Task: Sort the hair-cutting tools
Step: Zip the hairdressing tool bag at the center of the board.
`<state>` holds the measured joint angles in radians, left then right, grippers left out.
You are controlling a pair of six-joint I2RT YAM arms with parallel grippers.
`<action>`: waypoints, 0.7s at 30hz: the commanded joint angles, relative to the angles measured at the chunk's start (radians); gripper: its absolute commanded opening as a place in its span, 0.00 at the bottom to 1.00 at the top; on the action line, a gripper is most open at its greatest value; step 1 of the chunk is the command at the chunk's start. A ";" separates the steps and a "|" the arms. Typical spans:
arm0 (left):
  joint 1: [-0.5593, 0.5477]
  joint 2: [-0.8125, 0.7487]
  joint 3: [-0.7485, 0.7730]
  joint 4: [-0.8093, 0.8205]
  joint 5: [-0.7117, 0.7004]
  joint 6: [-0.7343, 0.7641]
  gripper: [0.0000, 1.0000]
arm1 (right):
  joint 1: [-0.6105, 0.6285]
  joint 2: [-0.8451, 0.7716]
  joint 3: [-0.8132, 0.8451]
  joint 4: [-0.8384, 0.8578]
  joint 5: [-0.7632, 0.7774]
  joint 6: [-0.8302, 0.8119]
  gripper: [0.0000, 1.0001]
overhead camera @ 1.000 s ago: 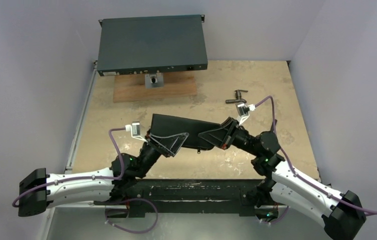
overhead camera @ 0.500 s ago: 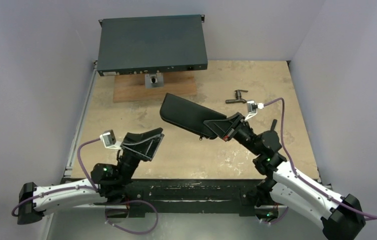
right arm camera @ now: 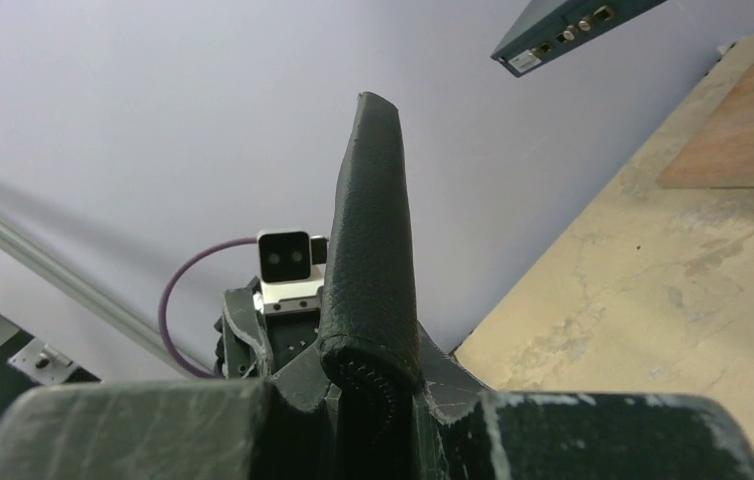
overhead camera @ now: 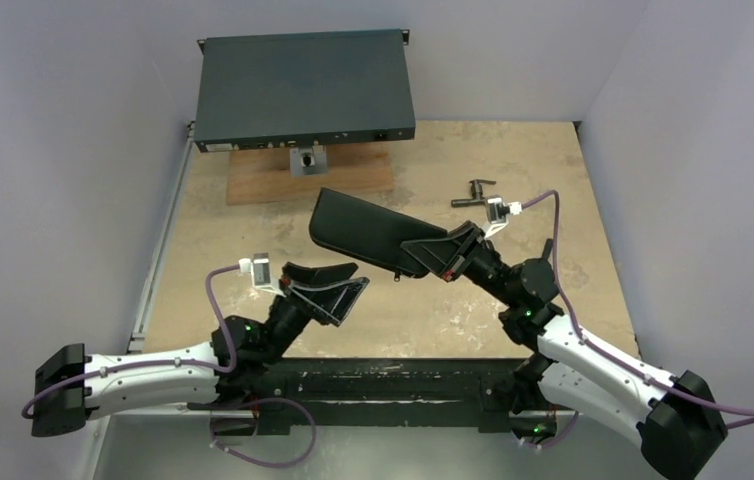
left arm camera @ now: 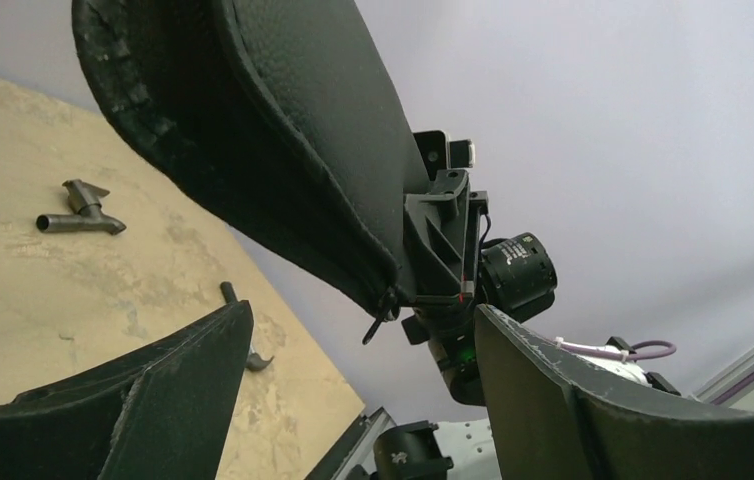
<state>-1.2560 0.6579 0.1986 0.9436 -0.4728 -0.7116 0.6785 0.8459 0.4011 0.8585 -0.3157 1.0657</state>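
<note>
Pouch (overhead camera: pixel 363 232), black and zipped, hangs at frame centre clamped in your right gripper (overhead camera: pixel 431 256), your left gripper (overhead camera: pixel 329 287) gapes empty just lower left, no hair-cutting tools show; judged step is opening it, so next guide the left onto the zipper pull (left arm camera: pixel 377 326).

Arms (overhead camera: pixel 153 365) are clad in white shells with black joints. Purple cables (overhead camera: pixel 215 290) are routed along each. White camera blocks (overhead camera: pixel 258 268) are mounted by the black, wedge-fingered left end effector (overhead camera: pixel 353 278) and right end effector (overhead camera: pixel 423 258).
</note>
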 commanded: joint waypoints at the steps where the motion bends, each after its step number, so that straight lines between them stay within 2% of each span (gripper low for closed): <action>1: 0.002 0.012 0.060 0.129 0.032 0.045 0.81 | 0.002 -0.026 0.064 0.131 -0.050 0.020 0.00; 9: 0.009 0.085 0.158 0.101 0.062 0.078 0.79 | 0.003 -0.032 0.055 0.141 -0.110 0.029 0.00; 17: 0.080 0.189 0.188 0.132 0.142 -0.033 0.75 | 0.003 -0.036 0.051 0.158 -0.153 0.036 0.00; 19: 0.094 0.202 0.194 0.147 0.165 -0.041 0.70 | 0.003 -0.041 0.051 0.148 -0.157 0.033 0.00; 21: 0.102 0.213 0.204 0.156 0.193 -0.048 0.60 | 0.003 -0.046 0.050 0.139 -0.155 0.025 0.00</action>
<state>-1.1717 0.8589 0.3462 1.0168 -0.3588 -0.7231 0.6796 0.8291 0.4091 0.9131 -0.4511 1.0847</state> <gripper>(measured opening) 0.660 0.124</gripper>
